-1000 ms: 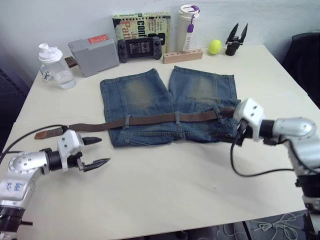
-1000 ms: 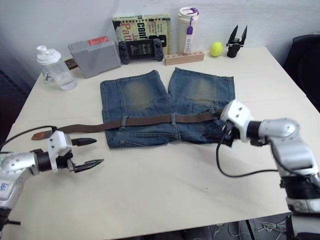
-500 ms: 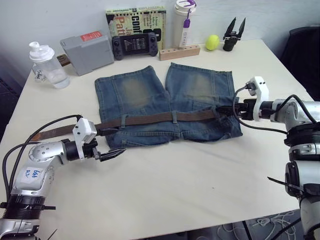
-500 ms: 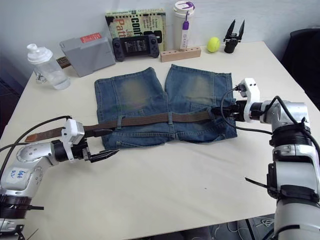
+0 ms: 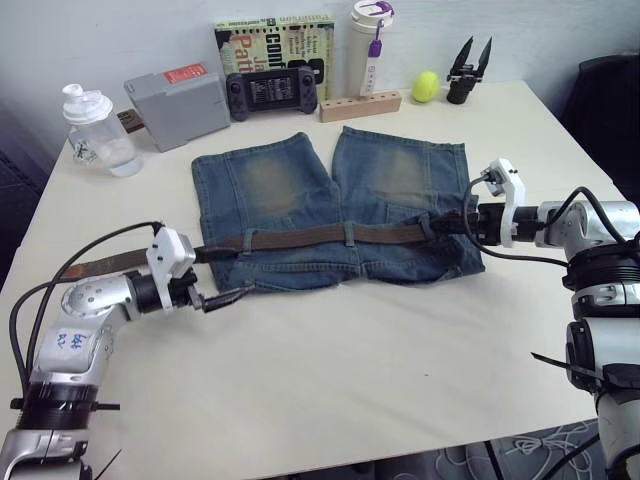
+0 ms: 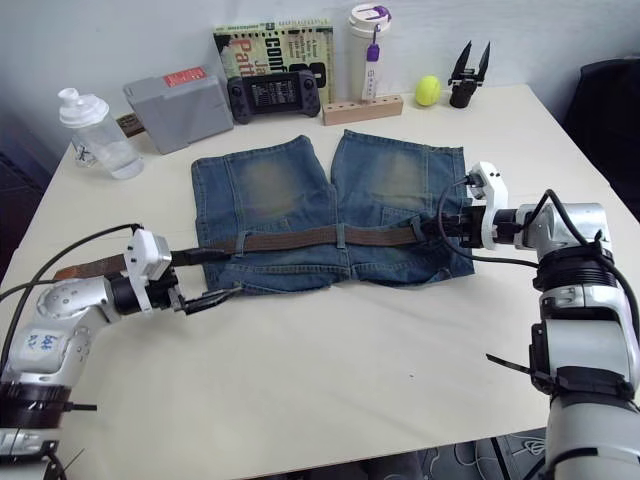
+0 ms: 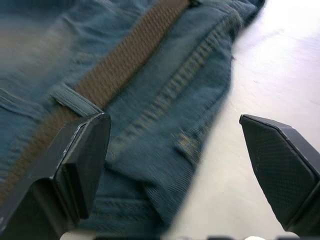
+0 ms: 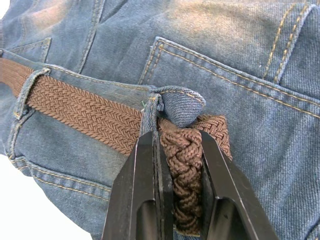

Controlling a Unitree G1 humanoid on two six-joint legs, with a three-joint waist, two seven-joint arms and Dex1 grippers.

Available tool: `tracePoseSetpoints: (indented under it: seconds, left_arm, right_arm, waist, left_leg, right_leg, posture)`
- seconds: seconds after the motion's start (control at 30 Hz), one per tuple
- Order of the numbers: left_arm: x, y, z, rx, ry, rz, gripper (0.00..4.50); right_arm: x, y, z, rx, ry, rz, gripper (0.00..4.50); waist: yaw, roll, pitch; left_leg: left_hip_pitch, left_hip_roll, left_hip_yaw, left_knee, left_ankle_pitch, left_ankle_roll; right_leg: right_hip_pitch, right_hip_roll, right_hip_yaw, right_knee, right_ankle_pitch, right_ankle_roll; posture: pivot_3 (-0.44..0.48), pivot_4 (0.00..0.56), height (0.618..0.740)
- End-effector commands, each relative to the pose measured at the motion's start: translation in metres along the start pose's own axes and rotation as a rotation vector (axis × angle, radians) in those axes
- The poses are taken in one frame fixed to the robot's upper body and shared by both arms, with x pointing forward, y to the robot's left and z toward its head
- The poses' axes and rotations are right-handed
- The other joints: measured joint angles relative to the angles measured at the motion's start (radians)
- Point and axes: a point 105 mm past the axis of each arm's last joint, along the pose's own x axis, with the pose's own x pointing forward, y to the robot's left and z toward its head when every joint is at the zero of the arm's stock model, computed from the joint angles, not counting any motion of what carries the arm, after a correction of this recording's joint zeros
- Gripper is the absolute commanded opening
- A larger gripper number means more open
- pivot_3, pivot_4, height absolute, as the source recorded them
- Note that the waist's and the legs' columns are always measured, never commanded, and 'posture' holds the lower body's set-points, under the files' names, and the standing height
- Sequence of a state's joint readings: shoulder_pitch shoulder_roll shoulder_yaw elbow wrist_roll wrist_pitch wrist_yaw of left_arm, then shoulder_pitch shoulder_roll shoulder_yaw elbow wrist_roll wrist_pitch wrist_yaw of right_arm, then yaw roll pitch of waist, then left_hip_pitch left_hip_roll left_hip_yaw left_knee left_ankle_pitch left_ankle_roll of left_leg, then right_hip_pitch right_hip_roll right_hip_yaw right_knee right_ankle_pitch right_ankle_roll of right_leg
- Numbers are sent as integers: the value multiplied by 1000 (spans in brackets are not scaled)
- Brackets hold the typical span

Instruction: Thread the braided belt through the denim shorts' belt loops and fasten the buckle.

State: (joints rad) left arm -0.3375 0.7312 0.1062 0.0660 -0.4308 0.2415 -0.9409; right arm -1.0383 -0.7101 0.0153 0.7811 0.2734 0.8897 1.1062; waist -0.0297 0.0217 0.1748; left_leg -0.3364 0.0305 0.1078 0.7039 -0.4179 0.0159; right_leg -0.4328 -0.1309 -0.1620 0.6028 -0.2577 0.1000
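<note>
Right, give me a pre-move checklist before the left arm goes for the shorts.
1. Right gripper clamped on the braided belt: ok, jaws pinch the braid at the shorts' right edge.
2. Left gripper ready to grasp: ok, jaws wide open at the left corner of the denim shorts.
3. Belt through the belt loops: ok for the ones visible along the waistband.
4. Leather tip free: ok, it lies on the table left of the shorts.
5. Buckle fastened: cannot tell; likely not, since the tip lies loose.
</note>
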Motion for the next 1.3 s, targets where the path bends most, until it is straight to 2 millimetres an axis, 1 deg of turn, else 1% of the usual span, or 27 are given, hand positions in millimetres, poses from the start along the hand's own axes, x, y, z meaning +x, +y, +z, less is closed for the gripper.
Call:
tracePoseSetpoints:
  seconds: [0.03, 0.1, 0.17, 0.23, 0.37, 0.53, 0.67, 0.8, 0.9, 0.93, 0.97, 1.03, 1.17, 1.2, 1.3]
  left_arm:
    - [7, 27, 22, -57, -80, 29, 4500]
    - [14, 46, 26, -142, -97, 44, 4500]
    - [24, 57, 20, -253, -64, 18, 4500]
    - [30, 62, 17, -296, -46, 2, 4500]
    - [44, 68, 5, -496, -33, -4, 4500]
    - [46, 69, -12, -594, 9, 10, 4500]
    - [41, 64, -23, -608, 47, -13, 4500]
    - [39, 59, -27, -594, 71, -48, 4500]
    - [38, 53, -33, -549, 108, -74, 3795]
    - [38, 52, -35, -525, 124, -77, 3375]
    - [38, 51, -37, -502, 140, -79, 3061]
    - [39, 50, -39, -475, 150, -81, 2156]
    - [42, 55, -32, -457, 99, -55, 437]
    - [43, 55, -31, -450, 96, -57, 106]
    - [45, 57, -24, -417, 56, -57, 86]
  right_arm:
    - [-3, 12, 9, -67, -39, 67, 226]
    - [-4, 13, 7, -68, -41, 74, 226]
    - [-5, 14, 5, -71, -44, 79, 226]
    - [-5, 15, 4, -76, -45, 80, 226]
    - [-5, 20, 0, -83, -50, 89, 226]
    - [-7, 22, -3, -88, -53, 84, 226]
    - [-9, 23, -4, -86, -57, 79, 226]
    - [-9, 22, -5, -83, -59, 74, 226]
    - [-8, 22, -5, -81, -60, 71, 226]
    - [-7, 21, -6, -81, -60, 70, 226]
    - [-7, 21, -6, -81, -60, 68, 226]
    - [-6, 21, -5, -81, -61, 66, 226]
    - [-4, 22, -5, -84, -62, 70, 226]
    - [-4, 22, -5, -85, -62, 70, 226]
    - [-3, 22, -6, -89, -61, 70, 226]
  waist:
    - [2, 0, 0]
    - [0, 0, 0]
    - [-1, -1, 0]
    - [-2, -1, 0]
    - [-8, -1, 1]
    - [-16, -2, 1]
    - [-22, -2, 1]
    - [-23, -2, 1]
    - [-23, -2, 1]
    - [-23, -2, 1]
    - [-23, -2, 1]
    - [-22, -2, 1]
    - [-21, -2, 1]
    - [-21, -2, 1]
    - [-19, -2, 1]
  left_leg:
    - [0, 0, 0, 0, 0, 0]
    - [-1, 0, 0, 1, 0, 0]
    - [0, -1, 0, 1, 0, 0]
    - [0, -1, 0, 1, 0, 0]
    - [0, -1, 0, -1, 0, 0]
    - [0, -1, 0, 0, 0, 0]
    - [0, -1, -1, 0, 0, 0]
    - [0, -2, -1, 1, 0, 0]
    - [0, -2, -1, 1, 0, 0]
    - [0, -2, -2, 1, 0, 0]
    - [0, -2, -2, 1, 0, 0]
    - [0, -2, -2, 1, 0, 0]
    - [0, -2, -2, 2, 0, 0]
    - [0, -2, -2, 3, 0, 0]
    - [0, -2, -2, 4, 0, 0]
  right_leg:
    - [0, 0, 0, 0, 0, 0]
    - [0, 0, -1, 0, 0, 0]
    - [0, 0, -1, 1, 0, 0]
    - [0, 0, -1, 2, 0, 0]
    - [-1, 0, -1, 2, 0, 0]
    - [-1, 0, -1, 2, 0, 0]
    - [-1, 0, -1, 3, 0, 0]
    - [-1, 0, -1, 4, 0, 0]
    - [-1, -1, -1, 4, 0, 0]
    - [-1, -1, -1, 4, 0, 0]
    - [-1, -1, -1, 4, 0, 0]
    - [-1, -1, -1, 5, 0, 0]
    - [0, -1, -1, 5, 0, 0]
    - [0, -1, -1, 5, 0, 0]
    - [0, -1, -1, 6, 0, 0]
  posture:
    - [0, 150, 726]
    - [0, 150, 726]
    - [0, 150, 726]
    - [0, 150, 726]
    - [0, 150, 726]
    - [0, 150, 726]
    - [0, 150, 726]
    - [0, 150, 726]
    - [0, 150, 726]
    - [0, 150, 726]
    - [0, 150, 726]
    - [0, 150, 726]
    - [0, 150, 726]
    - [0, 150, 726]
    - [0, 150, 726]
